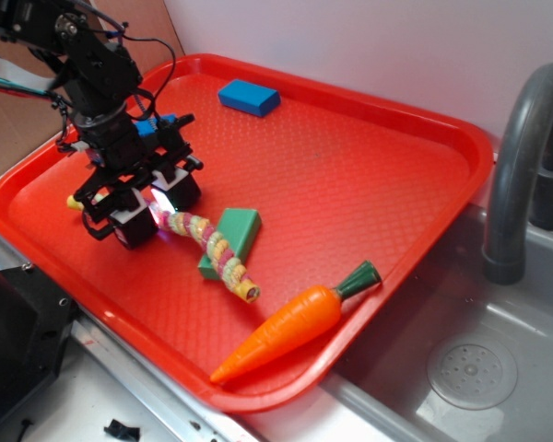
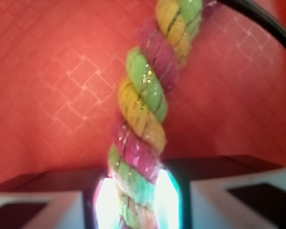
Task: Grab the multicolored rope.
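since the wrist view shows the twisted yellow, pink and pale green multicolored rope running straight down between the two pale finger blocks, the black widowx gripper reads as closed on it, or very nearly so. the strands fill the gap and look pinched at the bottom of frame. actual pad contact is blurred and washed out by glare there, so call it a grip with some doubt.

in the exterior view the rope lies on the red textured plastic tray, left of centre. the middle is under the gripper, with a small yellow tip poking out on the gripper's far left. the free end runs toward the tray's near edge, draped across the green plastic wedge block and ending just past it.

handling judgement: light, soft, floppy. it will compress under the jaws and sag on lift, and the free tail will drag over the green block and may nudge it. fibre surface looks grippy, so slip risk is low. the hold is near the middle, which is fine for a grab; nearer one end would hang less evenly.

the orange plastic toy carrot with green top lies near the tray's front edge and the blue rectangular block near its back rim, both well apart from the rope.
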You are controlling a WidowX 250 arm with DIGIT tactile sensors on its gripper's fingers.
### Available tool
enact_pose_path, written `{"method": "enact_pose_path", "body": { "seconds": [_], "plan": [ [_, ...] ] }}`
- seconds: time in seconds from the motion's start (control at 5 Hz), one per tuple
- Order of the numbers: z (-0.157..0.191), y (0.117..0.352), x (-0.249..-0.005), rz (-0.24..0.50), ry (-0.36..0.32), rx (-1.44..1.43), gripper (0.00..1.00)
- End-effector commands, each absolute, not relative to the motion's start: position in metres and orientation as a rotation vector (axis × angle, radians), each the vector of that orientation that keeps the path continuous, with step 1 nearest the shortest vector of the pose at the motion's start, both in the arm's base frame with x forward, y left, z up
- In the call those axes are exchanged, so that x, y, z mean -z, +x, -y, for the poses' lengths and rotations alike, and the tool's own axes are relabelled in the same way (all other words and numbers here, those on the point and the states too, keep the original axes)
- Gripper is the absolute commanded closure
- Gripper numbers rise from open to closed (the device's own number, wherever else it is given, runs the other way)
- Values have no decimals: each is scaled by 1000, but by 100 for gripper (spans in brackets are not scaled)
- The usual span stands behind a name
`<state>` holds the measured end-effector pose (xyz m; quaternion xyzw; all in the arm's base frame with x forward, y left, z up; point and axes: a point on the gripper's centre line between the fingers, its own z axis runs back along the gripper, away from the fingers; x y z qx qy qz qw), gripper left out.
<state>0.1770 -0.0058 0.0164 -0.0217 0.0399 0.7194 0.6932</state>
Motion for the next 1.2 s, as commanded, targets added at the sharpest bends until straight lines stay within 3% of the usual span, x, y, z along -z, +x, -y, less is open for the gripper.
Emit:
{"method": "enact_pose_path", "body": {
  "seconds": [0.0, 0.2, 0.4, 0.8, 1.0],
  "plan": [
    [17, 177, -61, 77, 106, -1350, 100],
    [20, 180, -97, 152, 97, -1154, 100],
    [25, 181, -141, 111, 47, -907, 100],
    [17, 172, -198, 91, -145, -579, 100],
    [15, 171, -208, 111, -113, -526, 100]
  ]
}}
